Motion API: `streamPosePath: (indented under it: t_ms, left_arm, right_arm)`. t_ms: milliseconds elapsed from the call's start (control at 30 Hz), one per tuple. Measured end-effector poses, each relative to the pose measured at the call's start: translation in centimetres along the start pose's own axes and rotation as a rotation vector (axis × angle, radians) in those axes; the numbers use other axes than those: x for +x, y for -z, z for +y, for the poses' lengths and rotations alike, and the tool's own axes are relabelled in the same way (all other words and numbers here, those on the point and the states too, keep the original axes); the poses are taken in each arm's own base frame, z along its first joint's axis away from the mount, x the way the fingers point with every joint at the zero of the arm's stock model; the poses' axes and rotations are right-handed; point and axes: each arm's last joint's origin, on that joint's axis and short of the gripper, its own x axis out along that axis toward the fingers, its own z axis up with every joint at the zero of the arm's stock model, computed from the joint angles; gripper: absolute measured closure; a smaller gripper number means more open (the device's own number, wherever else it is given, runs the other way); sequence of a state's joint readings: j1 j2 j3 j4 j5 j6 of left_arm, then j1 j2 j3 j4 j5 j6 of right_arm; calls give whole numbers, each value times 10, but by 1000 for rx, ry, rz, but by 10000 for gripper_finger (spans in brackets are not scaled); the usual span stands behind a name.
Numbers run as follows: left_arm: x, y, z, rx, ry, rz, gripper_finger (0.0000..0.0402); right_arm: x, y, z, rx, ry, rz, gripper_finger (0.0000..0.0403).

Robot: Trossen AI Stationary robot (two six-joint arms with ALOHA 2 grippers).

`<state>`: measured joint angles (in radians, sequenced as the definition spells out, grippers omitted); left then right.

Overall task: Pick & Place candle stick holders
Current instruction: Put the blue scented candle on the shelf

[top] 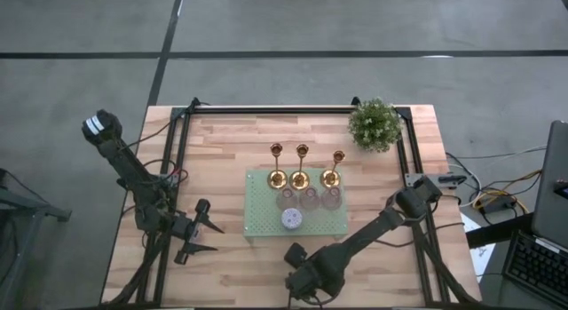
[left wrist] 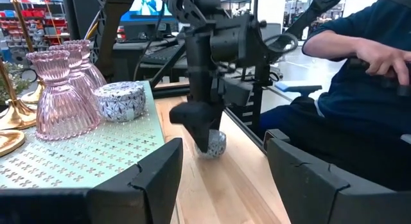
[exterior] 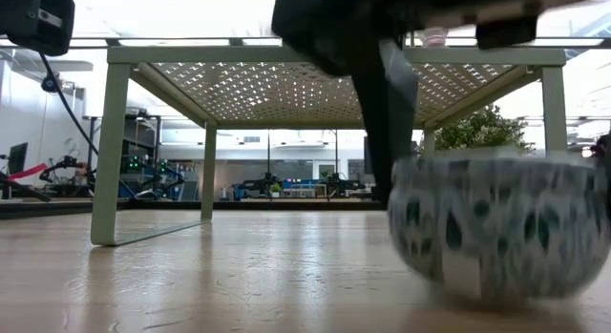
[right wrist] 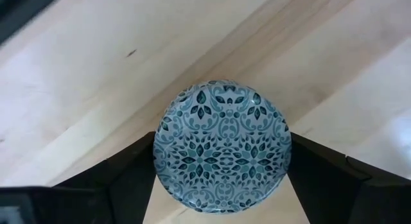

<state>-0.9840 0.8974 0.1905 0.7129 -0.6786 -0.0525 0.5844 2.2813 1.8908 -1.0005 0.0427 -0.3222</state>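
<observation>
Patterned holder (right wrist: 221, 147) half-hidden between right gripper (right wrist: 221, 185) fingers

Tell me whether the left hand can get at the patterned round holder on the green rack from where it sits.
Probably yes. The left hand hovers open beside the green rack, and the patterned round holder sits near that edge with nothing between. The pink glass holders stand behind it, and the right hand is busy farther along the table.

Three slim gold candle stick holders (top: 302, 165) stand in a row on the pale green perforated rack (top: 266, 223) on the wooden bench (top: 231, 141), a small leafy potted plant (top: 374, 124) beyond them.
</observation>
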Motion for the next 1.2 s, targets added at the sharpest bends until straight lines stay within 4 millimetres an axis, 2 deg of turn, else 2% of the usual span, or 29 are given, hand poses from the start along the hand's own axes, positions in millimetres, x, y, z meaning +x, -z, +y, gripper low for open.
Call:
streamPosePath:
  t_ms: [467,1033,1200]
  left_arm:
    - [0,0,0,3,3,4,170]
    - [0,1,0,7,3,9,170]
    - [0,1,0,8,1,10,170]
  right_arm:
    - [-57,7,1,67,-23,-83,106]
    - [-129,39,5,193,12,-66,106]
    - [-151,53,-6,335,40,-105,105]
